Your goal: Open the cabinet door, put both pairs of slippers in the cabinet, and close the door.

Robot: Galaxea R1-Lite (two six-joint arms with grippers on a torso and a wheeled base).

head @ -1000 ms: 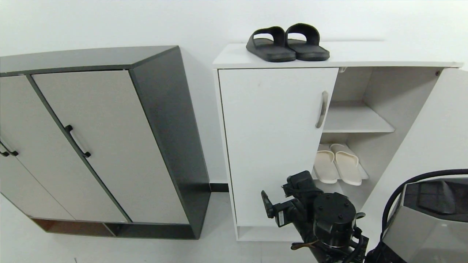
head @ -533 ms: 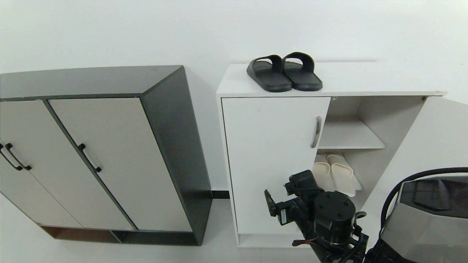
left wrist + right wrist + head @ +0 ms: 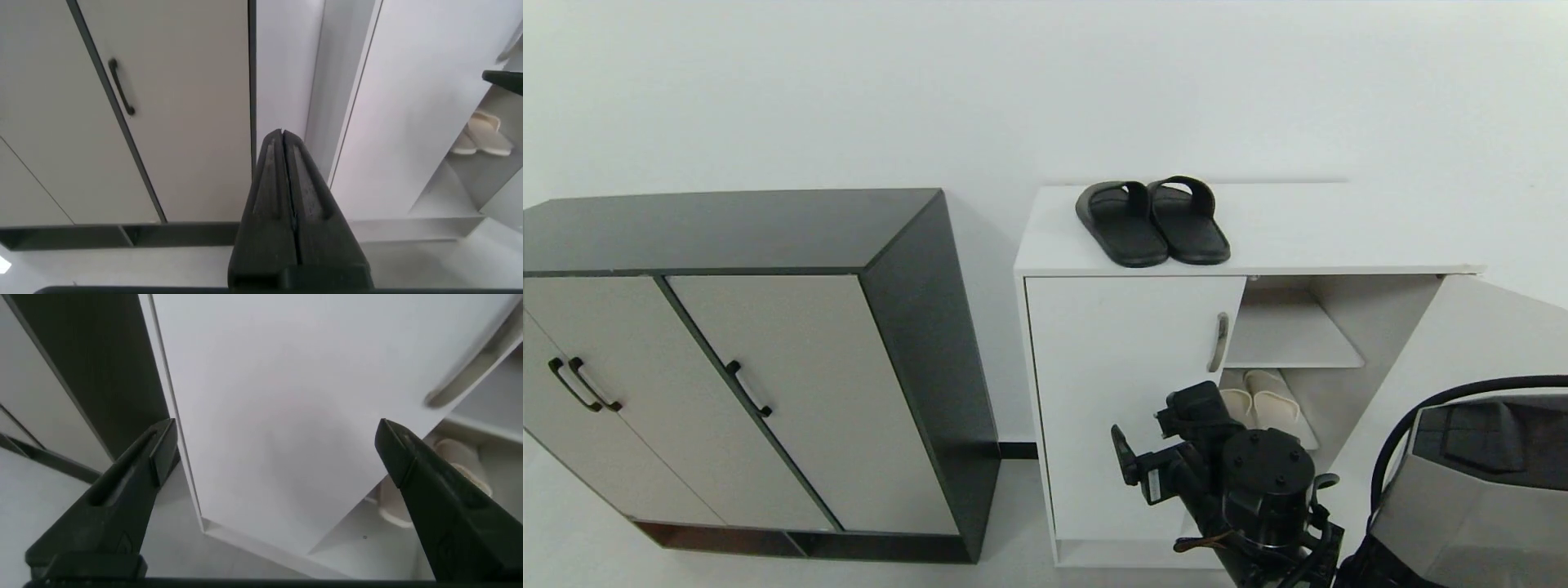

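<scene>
A pair of black slippers (image 3: pixel 1152 220) lies on top of the white cabinet (image 3: pixel 1290 237). The cabinet's right door (image 3: pixel 1462 343) is swung open, and a pair of white slippers (image 3: pixel 1262 404) rests on the lower shelf inside, also seen as white slippers (image 3: pixel 482 135) and white slippers (image 3: pixel 453 457). The cabinet's left door (image 3: pixel 1127 392) is closed. My right gripper (image 3: pixel 276 429) is open and empty, low in front of that closed door. My left gripper (image 3: pixel 282 139) is shut and empty, facing the gap between the two cabinets.
A dark cabinet (image 3: pixel 768 367) with grey doors and black handles stands left of the white one, against the wall. An empty upper shelf (image 3: pixel 1290 343) sits above the white slippers. Bare floor (image 3: pixel 1013 531) lies in front of both cabinets.
The head camera has moved, so both cabinets appear lower and smaller now. The slippers, doors and right arm keep their places.
</scene>
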